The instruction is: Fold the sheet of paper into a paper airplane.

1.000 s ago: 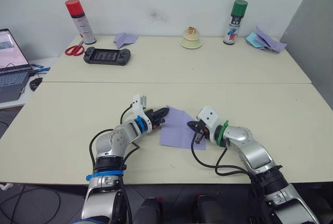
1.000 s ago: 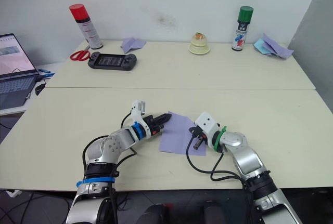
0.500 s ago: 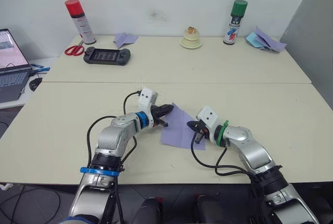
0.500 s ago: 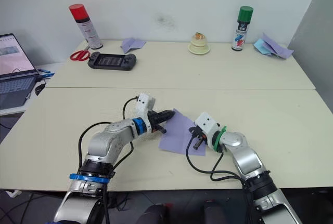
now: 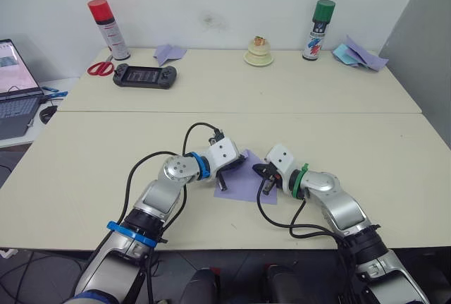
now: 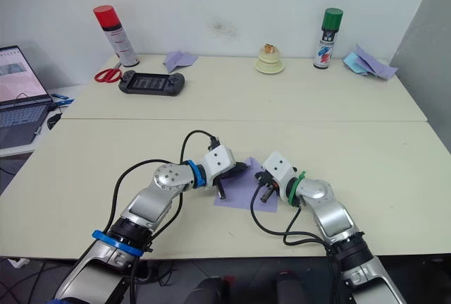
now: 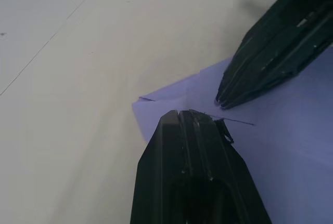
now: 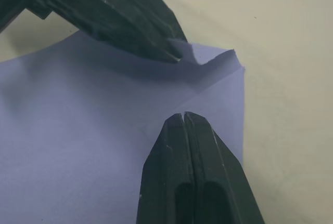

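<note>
The lavender sheet of paper (image 5: 239, 179) lies, its far corner curling up, between the left gripper (image 7: 195, 116) and right gripper (image 8: 184, 116), both pressed together on it; its long axis runs away from the robot.

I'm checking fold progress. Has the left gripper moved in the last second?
Yes. The left gripper has swung right over the paper, toward the right gripper, which holds its place. Its fingers now press the sheet's far corner.
</note>
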Action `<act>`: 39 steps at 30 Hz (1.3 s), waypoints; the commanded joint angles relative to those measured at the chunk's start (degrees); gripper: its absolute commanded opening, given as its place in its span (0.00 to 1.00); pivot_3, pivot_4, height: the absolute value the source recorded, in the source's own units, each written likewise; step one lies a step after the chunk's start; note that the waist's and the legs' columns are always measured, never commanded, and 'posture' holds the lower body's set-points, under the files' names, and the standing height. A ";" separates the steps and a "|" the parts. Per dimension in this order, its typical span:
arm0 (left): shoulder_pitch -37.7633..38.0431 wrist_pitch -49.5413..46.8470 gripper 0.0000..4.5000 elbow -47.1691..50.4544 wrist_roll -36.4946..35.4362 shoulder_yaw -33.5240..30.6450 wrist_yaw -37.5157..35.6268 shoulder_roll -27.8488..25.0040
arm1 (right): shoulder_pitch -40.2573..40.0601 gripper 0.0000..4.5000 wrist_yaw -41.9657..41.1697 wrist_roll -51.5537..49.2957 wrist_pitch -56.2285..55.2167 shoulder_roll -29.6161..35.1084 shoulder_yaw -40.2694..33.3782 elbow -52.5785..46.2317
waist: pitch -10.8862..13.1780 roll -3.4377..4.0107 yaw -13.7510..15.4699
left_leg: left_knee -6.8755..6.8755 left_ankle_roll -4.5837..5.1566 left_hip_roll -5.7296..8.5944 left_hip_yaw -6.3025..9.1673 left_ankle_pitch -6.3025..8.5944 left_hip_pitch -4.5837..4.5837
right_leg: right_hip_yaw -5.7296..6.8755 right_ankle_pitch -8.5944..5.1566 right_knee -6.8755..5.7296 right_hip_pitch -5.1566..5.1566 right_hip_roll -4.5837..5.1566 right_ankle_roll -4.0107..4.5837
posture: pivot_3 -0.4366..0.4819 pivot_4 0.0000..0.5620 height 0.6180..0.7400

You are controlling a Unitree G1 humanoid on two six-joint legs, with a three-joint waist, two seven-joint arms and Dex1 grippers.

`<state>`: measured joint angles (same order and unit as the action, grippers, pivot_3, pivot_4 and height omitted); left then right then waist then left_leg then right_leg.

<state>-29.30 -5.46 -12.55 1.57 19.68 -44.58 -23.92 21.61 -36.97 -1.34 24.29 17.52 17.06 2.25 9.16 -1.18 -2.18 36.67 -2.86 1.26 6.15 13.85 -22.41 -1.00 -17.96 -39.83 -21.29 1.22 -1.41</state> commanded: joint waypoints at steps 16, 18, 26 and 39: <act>3.82 15.51 0.00 -7.11 5.73 1.44 -1.58 -0.49 | -2.53 0.00 2.14 1.11 2.79 -2.28 2.07 0.84 | -0.01 0.01 -0.31 | -0.14 0.01 -0.05 -0.02 0.00 0.10 | 0.00 0.00 0.00 0.00 -0.04 0.00 | 0.48 0.27 0.85; 4.10 16.72 0.00 -7.79 6.51 1.47 -1.05 -0.77 | -2.76 0.00 2.37 1.11 2.94 -2.51 2.20 0.57 | -0.01 0.01 -0.31 | -0.21 0.01 -0.05 -0.03 0.00 0.21 | 0.00 -0.01 0.00 0.06 -0.04 0.00 | 0.48 0.27 0.85; 3.65 13.31 0.00 -8.43 6.30 -1.30 2.33 0.58 | -3.23 0.00 3.07 1.08 3.15 -3.36 2.46 0.31 | -0.11 0.09 -0.16 | -0.52 0.03 -0.04 -0.09 -0.02 0.55 | 0.00 -0.02 0.08 0.24 -0.04 0.00 | 0.48 0.27 0.85; 4.98 8.54 0.00 -5.80 6.36 -2.62 3.47 -0.10 | -3.25 0.00 3.42 1.25 2.68 -4.63 2.45 0.91 | -0.11 0.10 -0.37 | -0.58 0.05 -0.07 -0.07 -0.03 0.64 | 0.00 -0.02 0.11 0.29 -0.05 0.00 | 0.48 0.27 0.85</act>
<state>-25.21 4.90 -17.63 6.14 17.61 -42.17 -22.70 19.84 -33.19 -0.75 25.24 13.46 17.00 0.92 9.04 -1.07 -2.54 36.08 -2.81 1.19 6.08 13.82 -21.78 -1.01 -17.98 -39.72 -21.01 1.16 -1.41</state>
